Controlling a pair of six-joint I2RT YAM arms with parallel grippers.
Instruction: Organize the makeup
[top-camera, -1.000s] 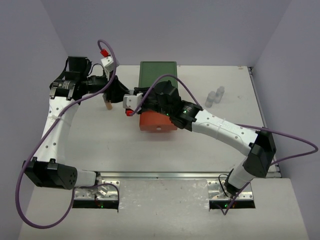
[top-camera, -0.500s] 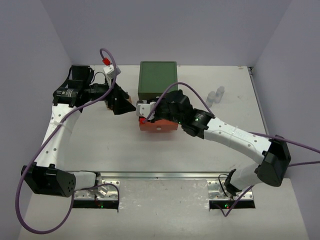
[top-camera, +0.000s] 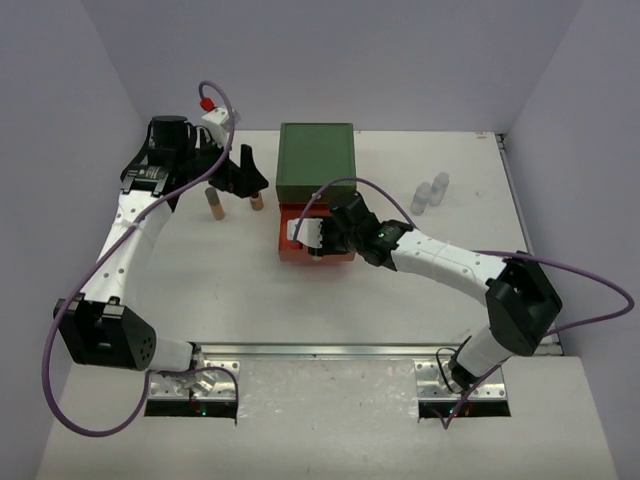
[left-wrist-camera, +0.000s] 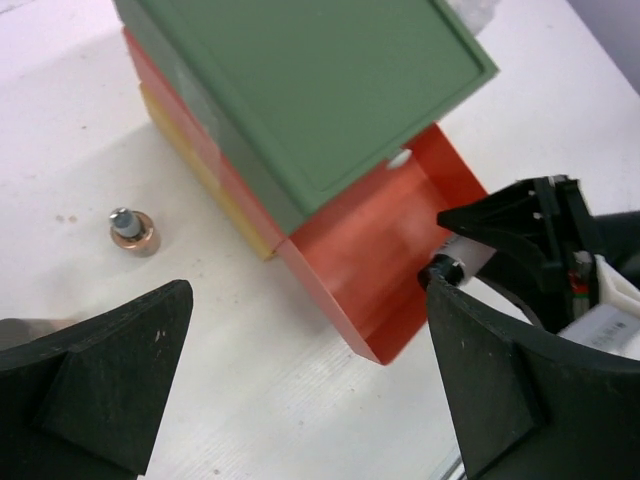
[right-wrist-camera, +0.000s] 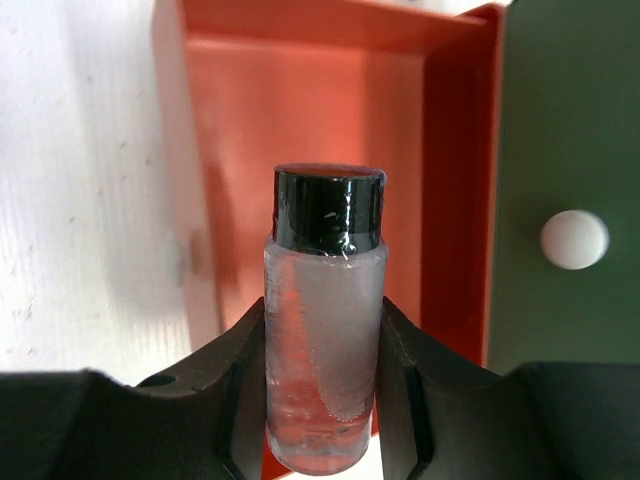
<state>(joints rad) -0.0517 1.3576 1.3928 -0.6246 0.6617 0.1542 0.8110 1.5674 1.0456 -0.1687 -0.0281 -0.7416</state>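
Note:
My right gripper (right-wrist-camera: 322, 380) is shut on a small clear bottle (right-wrist-camera: 325, 340) with a black cap, held over the open orange drawer (right-wrist-camera: 240, 150); from above the gripper (top-camera: 315, 238) sits over that drawer (top-camera: 340, 252). My left gripper (top-camera: 240, 178) is open and empty, just behind two upright peach tubes (top-camera: 214, 207) (top-camera: 256, 201). In the left wrist view its fingers (left-wrist-camera: 100, 380) stand wide apart over bare table, with one tube (left-wrist-camera: 132, 230) seen end-on to the left. Two more clear bottles (top-camera: 421, 198) (top-camera: 440, 186) stand right of the box.
The three-drawer box (top-camera: 317, 160) has a green top, the orange drawer pulled out toward me and a yellow layer (left-wrist-camera: 200, 175) at the bottom. A green drawer front with a white knob (right-wrist-camera: 574, 240) is beside the held bottle.
My left gripper opened, left the clear bottle in my right gripper, and drew back. My right gripper carried the clear bottle rightward and nearer, over the orange drawer.

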